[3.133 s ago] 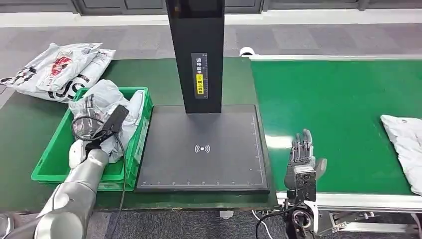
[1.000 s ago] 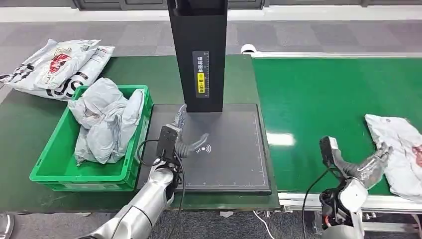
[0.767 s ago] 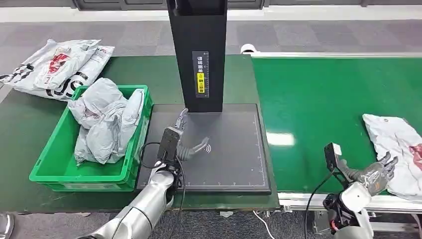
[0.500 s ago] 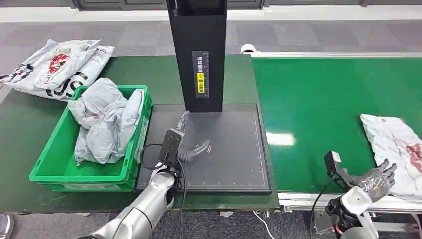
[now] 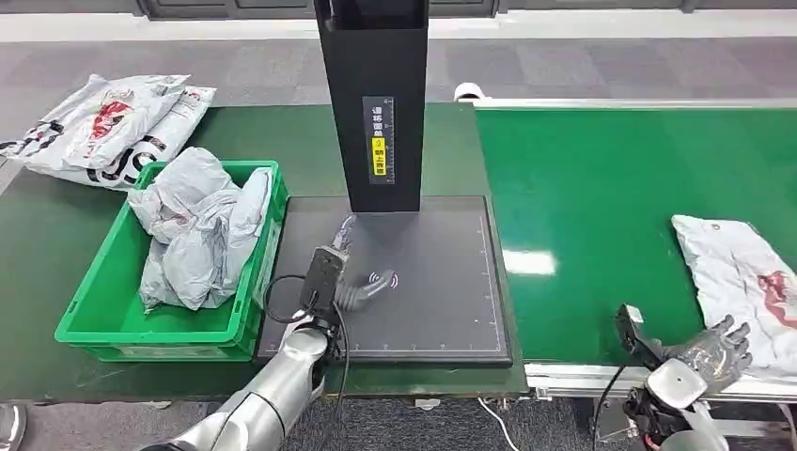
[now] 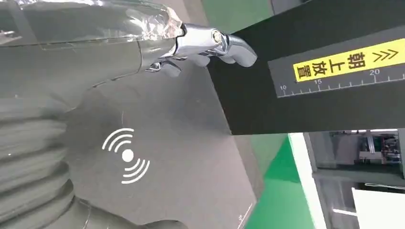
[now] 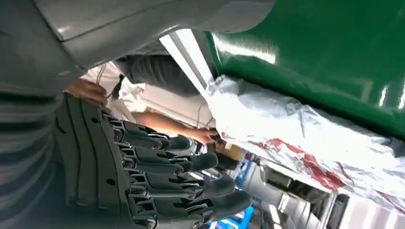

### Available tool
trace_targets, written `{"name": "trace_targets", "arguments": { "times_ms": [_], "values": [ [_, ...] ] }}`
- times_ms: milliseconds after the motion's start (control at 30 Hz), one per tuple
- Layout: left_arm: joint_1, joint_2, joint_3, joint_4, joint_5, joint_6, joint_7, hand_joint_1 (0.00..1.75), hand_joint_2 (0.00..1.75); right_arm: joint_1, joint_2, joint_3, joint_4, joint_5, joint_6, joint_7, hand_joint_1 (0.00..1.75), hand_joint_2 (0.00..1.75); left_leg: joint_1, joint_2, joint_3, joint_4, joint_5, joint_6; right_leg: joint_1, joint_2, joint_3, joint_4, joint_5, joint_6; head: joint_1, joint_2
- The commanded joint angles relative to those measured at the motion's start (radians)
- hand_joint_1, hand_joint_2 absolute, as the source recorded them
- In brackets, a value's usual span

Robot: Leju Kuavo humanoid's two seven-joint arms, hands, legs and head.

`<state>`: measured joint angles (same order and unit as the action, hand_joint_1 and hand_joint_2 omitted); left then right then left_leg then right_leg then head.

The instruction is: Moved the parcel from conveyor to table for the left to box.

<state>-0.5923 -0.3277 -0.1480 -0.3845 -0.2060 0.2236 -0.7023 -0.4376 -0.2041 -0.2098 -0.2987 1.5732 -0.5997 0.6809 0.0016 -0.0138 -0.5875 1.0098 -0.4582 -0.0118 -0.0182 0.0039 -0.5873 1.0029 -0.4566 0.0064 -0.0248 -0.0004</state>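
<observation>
We watch the right hand (image 5: 716, 346) hover at the near edge of the green conveyor belt (image 5: 601, 207), fingers spread and holding nothing, just beside the white parcel with red print (image 5: 742, 287) that lies flat at the belt's right end; hand and parcel look apart, though we cannot tell for certain. We judge the pick-up not yet made: the next move calls for the hand to close on the parcel's near edge, lift it and carry it left to the dark scanning pad (image 5: 423, 301); the film is thin and slack, so a shallow grip may slip. The left hand (image 5: 350, 272) waits over that pad, fingers parted and empty, near the black post with its yellow label (image 5: 379, 150). On the dark green table (image 5: 263, 141) to the left stands a green crate (image 5: 103, 324) of crumpled grey mailers (image 5: 202, 230); more printed bags (image 5: 103, 127) lie at its far left corner. Grey floor (image 5: 564, 66) runs beyond; a person's arm (image 7: 167, 126) shows past the belt.
</observation>
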Motion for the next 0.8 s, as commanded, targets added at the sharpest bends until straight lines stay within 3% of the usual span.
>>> {"name": "trace_targets", "arguments": {
  "times_ms": [33, 800],
  "values": [
    [-0.009, 0.027, 0.036, 0.055, 0.008, 0.052, 0.004, 0.0, 1.75, -0.051, -0.006, 0.083, 0.072, -0.002, 0.006, 0.006, 0.0, 1.75, 0.0, 0.003, 0.002, -0.001, 0.0, 0.0, 0.0, 0.002, 0.001, -0.001, 0.001, -0.001, 0.0, 0.0],
    [0.007, 0.03, 0.065, 0.038, 0.0, 0.072, 0.004, 0.0, 1.75, -0.07, -0.008, 0.114, 0.079, -0.002, 0.02, 0.017, 0.0, 1.75, 0.0, 0.004, 0.002, -0.001, 0.0, 0.0, 0.001, 0.003, 0.001, -0.002, 0.001, -0.001, 0.0, 0.0]
  ]
}}
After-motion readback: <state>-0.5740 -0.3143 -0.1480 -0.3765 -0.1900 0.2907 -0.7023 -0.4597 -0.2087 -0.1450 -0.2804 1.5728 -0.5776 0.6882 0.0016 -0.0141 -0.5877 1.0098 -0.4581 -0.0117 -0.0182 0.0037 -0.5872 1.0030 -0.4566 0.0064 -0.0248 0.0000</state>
